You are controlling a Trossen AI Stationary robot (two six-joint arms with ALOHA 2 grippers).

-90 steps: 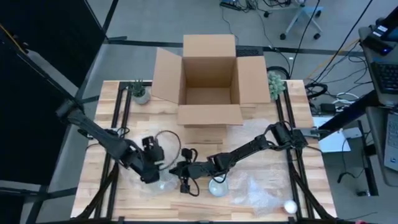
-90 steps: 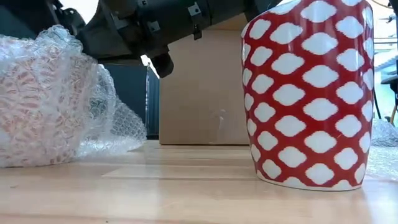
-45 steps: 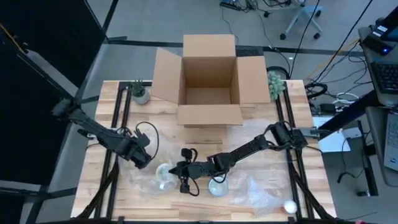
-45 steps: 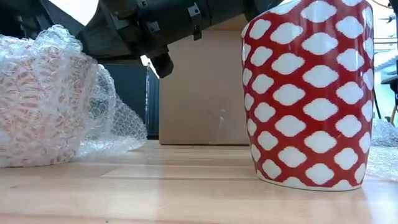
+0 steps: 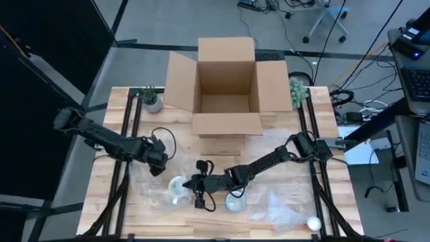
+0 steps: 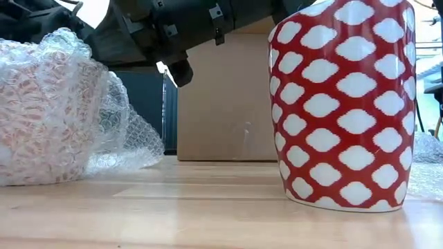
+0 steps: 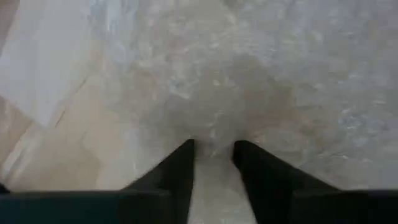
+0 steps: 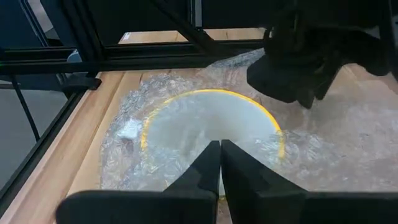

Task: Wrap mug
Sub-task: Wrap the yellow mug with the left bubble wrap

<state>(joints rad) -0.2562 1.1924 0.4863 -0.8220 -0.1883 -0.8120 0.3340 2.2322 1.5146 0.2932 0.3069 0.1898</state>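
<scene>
High view: wooden slatted table [image 5: 222, 154] fills the centre; open brown cardboard box [image 5: 226, 87] at its upper middle, flaps spread; small potted green plant [image 5: 150, 99] at the table's upper-left corner, another green plant [image 5: 298, 89] at the upper right; small white ball [image 5: 314, 222] at lower right.

Task's thing: a mug wrapped in clear bubble wrap [image 5: 177, 190], lower centre-left of the high view, lying on a spread sheet of bubble wrap [image 5: 275, 205] that runs off to the upper left; in the low view it's the bubbly bundle [image 6: 48, 111] at the left edge, red pattern showing faintly through the wrap.

Right gripper [image 5: 189, 183] reaches in from the right, sits at the wrapped mug's right side; right wrist view shows its fingers [image 8: 205, 165] nearly together, pinching bubble wrap at the mug's yellowish rim [image 8: 211, 94].

Left gripper [image 5: 161, 167] lies just upper-left of the wrapped mug; left wrist view: fingers [image 7: 180, 168] slightly apart w/ a narrow gap, tips at the wrap surface [image 7: 249, 81]; can't tell if any film is caught btwn them.

Second mug, red w/ white diamond pattern [image 6: 346, 104], stands upright at the right of the low view; in the high view it's just right of the right gripper [image 5: 235, 199], near but apart from the wrapped one.
</scene>
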